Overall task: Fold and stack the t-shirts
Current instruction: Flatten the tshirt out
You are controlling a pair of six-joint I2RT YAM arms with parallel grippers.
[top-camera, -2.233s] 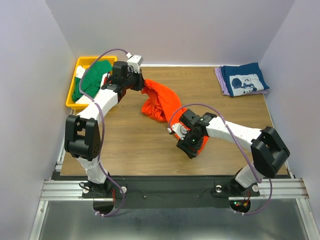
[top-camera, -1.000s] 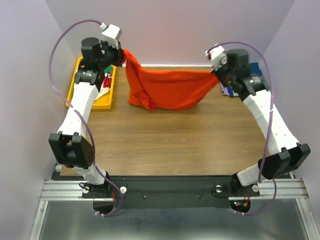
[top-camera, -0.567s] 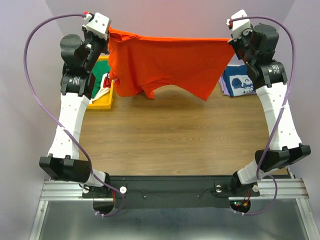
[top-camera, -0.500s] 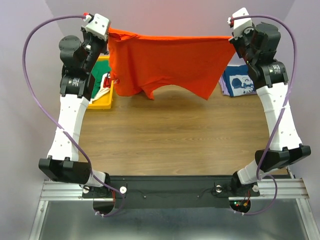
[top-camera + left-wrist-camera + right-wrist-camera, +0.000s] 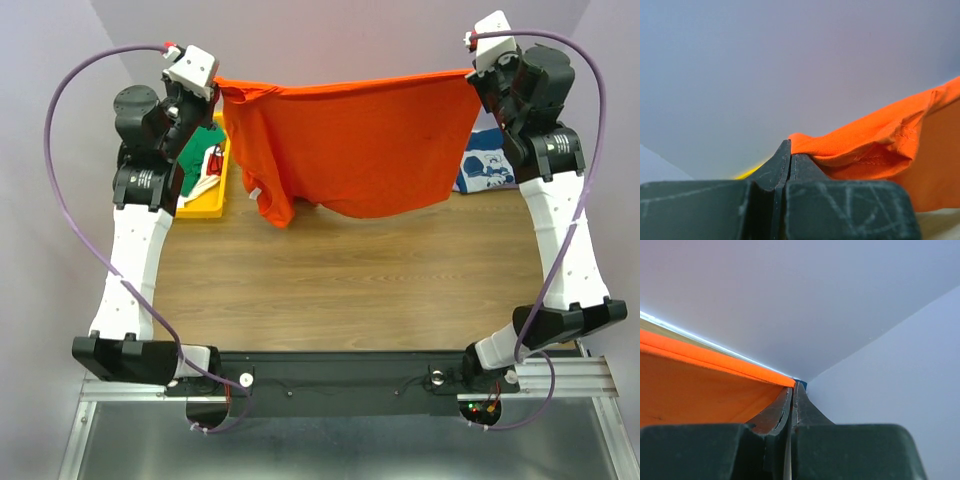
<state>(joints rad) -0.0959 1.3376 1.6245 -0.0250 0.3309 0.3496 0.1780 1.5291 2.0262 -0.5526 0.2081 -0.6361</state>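
An orange t-shirt point(image 5: 350, 140) hangs stretched in the air between both arms, high over the back of the table. My left gripper point(image 5: 216, 88) is shut on its left top corner point(image 5: 850, 145). At the other top corner point(image 5: 715, 367), my right gripper point(image 5: 470, 75) is shut on the cloth. The shirt's lower edge dangles above the wood, with a sleeve drooping at the left point(image 5: 275, 210). A navy t-shirt with white print point(image 5: 492, 165) lies folded at the back right, partly hidden by the orange cloth. A green t-shirt point(image 5: 196, 150) sits in the yellow bin.
A yellow plastic bin point(image 5: 205, 205) stands at the back left, behind my left arm. The wooden table point(image 5: 350, 290) stretches below the hanging shirt. Pale walls close in at the back and on both sides.
Both arms have risen from the table, pulled apart and lifted the orange shirt from a heap into a spread, hanging sheet. In the last half second it rose slightly higher.
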